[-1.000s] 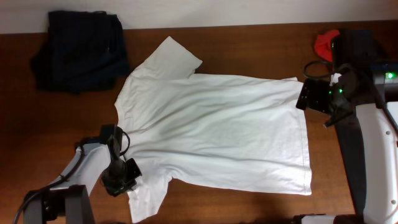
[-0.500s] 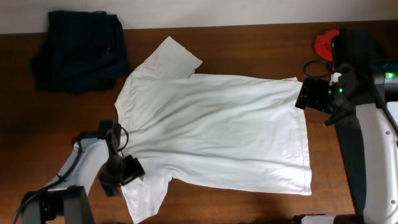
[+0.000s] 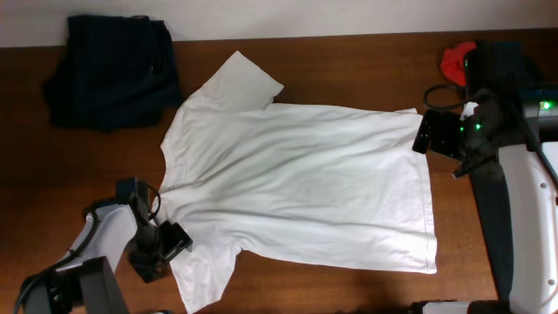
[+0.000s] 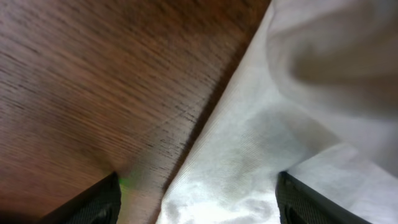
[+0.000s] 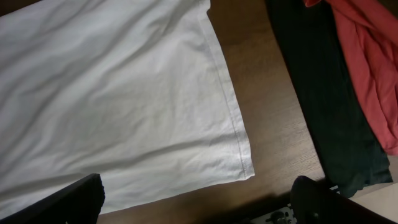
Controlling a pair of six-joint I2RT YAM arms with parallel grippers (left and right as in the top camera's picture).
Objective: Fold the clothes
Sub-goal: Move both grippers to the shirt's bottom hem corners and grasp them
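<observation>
White T-shirt [image 3: 296, 183] spread flat on tabletop [image 3: 349, 61], sleeves toward left arm, hem toward right; likely laid out for first fold. Left tool [image 3: 174, 242] low at near sleeve, spread wide; sleeve edge lies between fingers, nothing gripped. Right tool [image 3: 433, 133] hangs by far hem corner, spread wide, empty. Navy garment [image 3: 109, 70] parked at far left corner. Red garment [image 3: 453, 59] and black garment [image 5: 323, 93] wait at right, clear of shirt.
</observation>
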